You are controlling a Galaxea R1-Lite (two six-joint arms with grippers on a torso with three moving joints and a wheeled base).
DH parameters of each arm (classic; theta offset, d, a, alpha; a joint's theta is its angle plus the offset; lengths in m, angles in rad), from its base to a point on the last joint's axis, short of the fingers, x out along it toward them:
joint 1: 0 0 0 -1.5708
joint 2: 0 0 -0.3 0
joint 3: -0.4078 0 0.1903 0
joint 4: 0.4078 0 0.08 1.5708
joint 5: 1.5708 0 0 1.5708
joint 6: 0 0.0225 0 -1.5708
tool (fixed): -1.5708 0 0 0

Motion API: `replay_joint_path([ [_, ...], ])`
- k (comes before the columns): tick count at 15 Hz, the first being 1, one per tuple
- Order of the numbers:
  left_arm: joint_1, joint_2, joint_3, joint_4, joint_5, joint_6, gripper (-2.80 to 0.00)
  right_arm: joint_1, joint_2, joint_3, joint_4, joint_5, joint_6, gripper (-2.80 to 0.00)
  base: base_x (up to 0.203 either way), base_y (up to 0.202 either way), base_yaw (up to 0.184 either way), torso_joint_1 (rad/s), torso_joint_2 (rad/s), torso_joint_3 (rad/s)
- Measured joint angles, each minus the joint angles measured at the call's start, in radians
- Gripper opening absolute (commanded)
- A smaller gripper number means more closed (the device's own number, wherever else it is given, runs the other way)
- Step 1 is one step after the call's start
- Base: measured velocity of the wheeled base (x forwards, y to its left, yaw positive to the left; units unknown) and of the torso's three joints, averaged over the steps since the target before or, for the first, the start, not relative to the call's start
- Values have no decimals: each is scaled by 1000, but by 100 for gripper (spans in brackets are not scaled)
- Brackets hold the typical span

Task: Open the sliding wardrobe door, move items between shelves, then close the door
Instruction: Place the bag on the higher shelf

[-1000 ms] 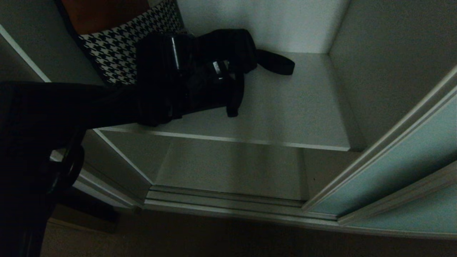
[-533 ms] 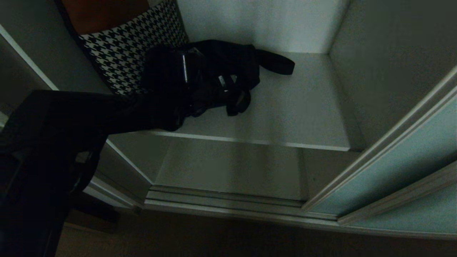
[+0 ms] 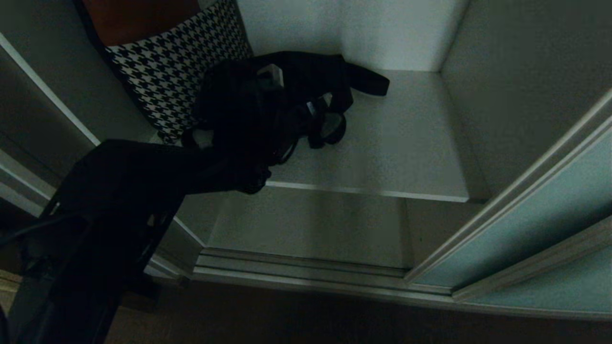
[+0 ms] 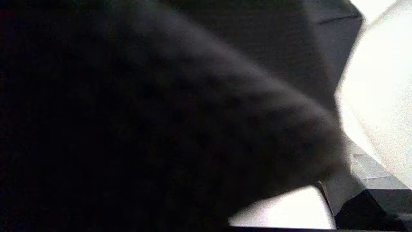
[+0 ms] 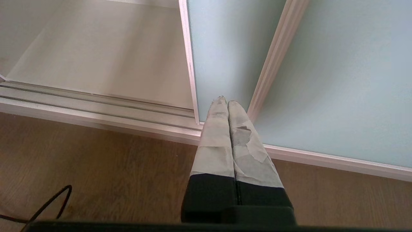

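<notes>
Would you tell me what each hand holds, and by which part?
Right hand holds nothing. Left hand is at the black bag; whether it grips cannot be told.

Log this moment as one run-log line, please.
door: sliding wardrobe door open | item: black bag on upper shelf | left tool: at bag, open | right tool: shut, parked near floor

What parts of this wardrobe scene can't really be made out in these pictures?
- Left hand: in the head view it merges with the black bag, so contact cannot be judged.
- Left wrist view: blurred dark fabric fills nearly everything.
- Houndstooth bag: top cut off by the picture edge in the head view.
- Lower shelf: its left part is hidden behind the left arm in the head view.
- Right hand: seen only in its own wrist view.
</notes>
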Motion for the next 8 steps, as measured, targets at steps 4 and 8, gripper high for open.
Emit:
replay_joint_path([
  [4, -26, 51, -2, -107, 8, 88, 0, 0, 0, 0, 0, 0, 0, -280, 0, 0, 0, 0, 0, 0],
  [8, -56, 87, -2, -257, 17, 160, 0, 0, 0, 0, 0, -1, 0, -280, 0, 0, 0, 0, 0, 0],
])
